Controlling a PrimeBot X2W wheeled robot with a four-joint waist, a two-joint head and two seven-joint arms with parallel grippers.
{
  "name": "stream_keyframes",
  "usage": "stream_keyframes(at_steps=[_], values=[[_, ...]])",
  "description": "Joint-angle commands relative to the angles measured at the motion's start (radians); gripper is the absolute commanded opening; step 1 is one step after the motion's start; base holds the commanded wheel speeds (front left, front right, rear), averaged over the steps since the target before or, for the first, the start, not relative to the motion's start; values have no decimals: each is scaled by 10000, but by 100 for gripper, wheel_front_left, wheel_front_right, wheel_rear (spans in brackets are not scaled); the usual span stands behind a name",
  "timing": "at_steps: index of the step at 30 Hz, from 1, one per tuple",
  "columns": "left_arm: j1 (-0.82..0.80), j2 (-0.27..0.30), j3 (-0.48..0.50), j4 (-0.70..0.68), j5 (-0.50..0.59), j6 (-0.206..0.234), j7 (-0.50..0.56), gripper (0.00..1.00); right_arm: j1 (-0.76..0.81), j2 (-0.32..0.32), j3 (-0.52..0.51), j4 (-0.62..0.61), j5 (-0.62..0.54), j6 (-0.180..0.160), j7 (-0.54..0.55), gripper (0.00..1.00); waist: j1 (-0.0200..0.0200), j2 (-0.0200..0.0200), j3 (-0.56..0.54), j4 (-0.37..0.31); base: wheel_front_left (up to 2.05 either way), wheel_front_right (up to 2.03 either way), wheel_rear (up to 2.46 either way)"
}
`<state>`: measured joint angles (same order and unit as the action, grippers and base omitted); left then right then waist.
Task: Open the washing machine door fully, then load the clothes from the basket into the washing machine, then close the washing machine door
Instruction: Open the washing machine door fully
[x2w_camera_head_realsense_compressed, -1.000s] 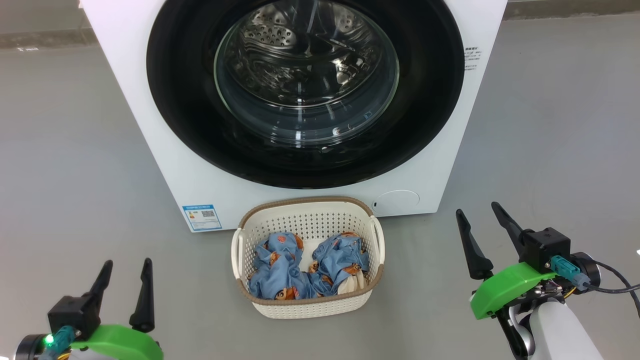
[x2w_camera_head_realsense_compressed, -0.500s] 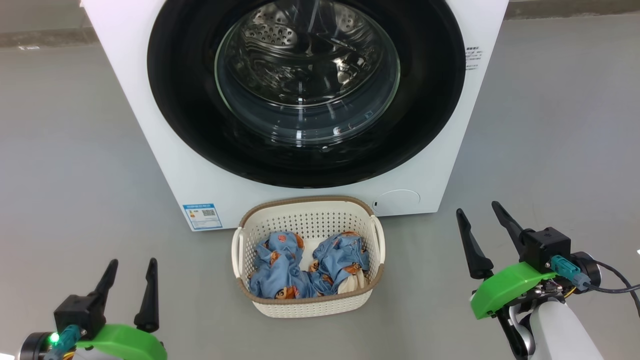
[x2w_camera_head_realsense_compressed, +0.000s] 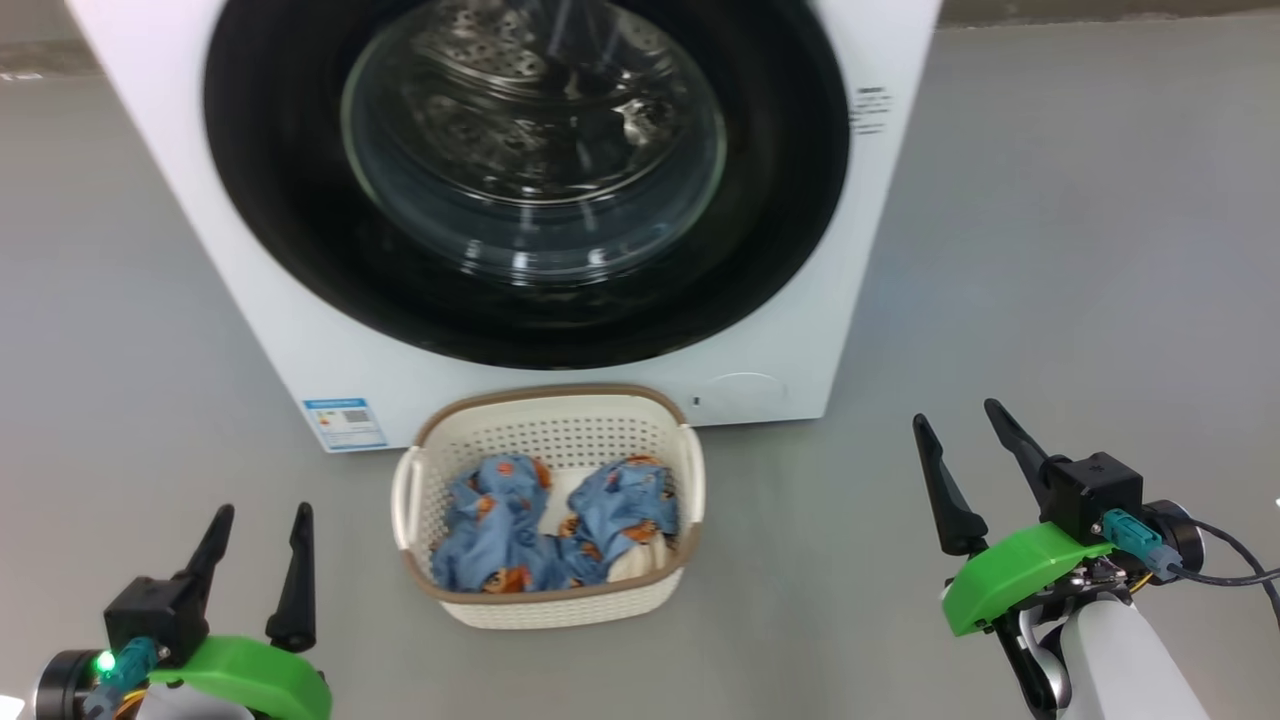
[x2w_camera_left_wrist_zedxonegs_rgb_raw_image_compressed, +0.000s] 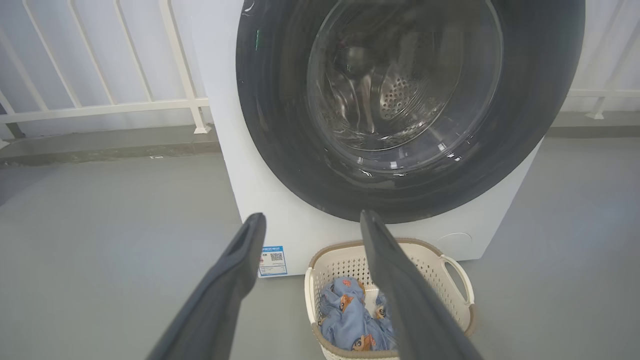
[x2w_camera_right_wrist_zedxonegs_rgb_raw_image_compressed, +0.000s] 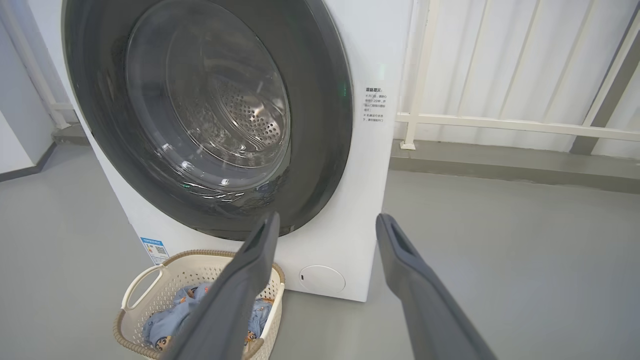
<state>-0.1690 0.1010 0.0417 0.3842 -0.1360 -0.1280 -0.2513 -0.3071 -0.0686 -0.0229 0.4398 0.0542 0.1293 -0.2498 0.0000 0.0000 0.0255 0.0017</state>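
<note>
Head camera shifted: whole scene slid left, things not displaced. Washing machine door: shut, untouched. Basket: on floor just before washing machine, clothes inside. Left gripper, right gripper: spread wide, empty, well apart from door. Opening not begun.

Your head view cuts the washing machine off at the top edge, and the upper arc of its door with it. The print on the blue sticker and the black lettering beside the door are too small to read. In the left wrist view, a finger of the left claw covers part of the basket and the clothes. In the right wrist view, a finger of the right claw hides part of the basket.
</note>
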Motion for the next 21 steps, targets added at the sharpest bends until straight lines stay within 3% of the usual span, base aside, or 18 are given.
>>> stream_keyframes(at_steps=[1, 12, 21], values=[[-431, 199, 308, -228, -14, -17, -105, 100, -84, -7, 172, -268, -28, 14, -120, 100, 0, 0, 24, 2, 86, 86, -172], [-512, 99, 456, -357, -134, -21, -105, 100, -164, -24, 157, -290, 41, 14, -120, 100, 0, 0, 158, 13, 125, 40, -165], [-521, 60, 516, -395, -65, -24, -105, 100, -170, -9, 191, -310, 45, 14, -120, 100, 0, 0, 186, 29, 30, 18, -47]])
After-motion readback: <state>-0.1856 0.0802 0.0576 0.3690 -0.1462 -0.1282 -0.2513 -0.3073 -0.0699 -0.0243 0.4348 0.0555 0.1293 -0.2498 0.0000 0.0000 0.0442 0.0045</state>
